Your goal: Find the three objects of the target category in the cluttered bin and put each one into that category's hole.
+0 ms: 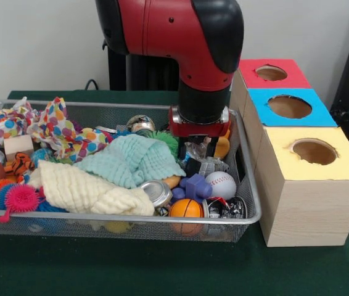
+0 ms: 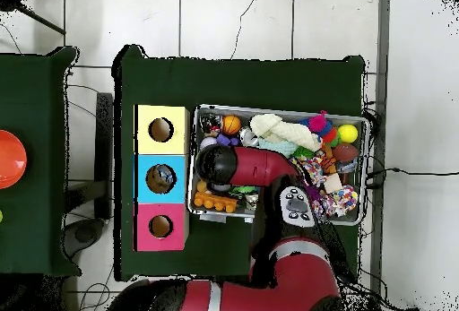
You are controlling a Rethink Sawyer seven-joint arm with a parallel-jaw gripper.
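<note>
Green cloth covers the table [image 1: 131,271], where a wire bin [image 1: 251,203] brims with toys and cloths beside three boxes with holes: red [image 1: 270,73], blue [image 1: 290,106], yellow [image 1: 314,150]. Sawyer's gripper [image 1: 206,151] dips into the bin's right end above a baseball [image 1: 221,184] and an orange ball [image 1: 186,208]; its jaws are open.

Lab; robot arm [image 1: 187,43]; colour-coded sorting boxes [image 1: 304,154]
</note>
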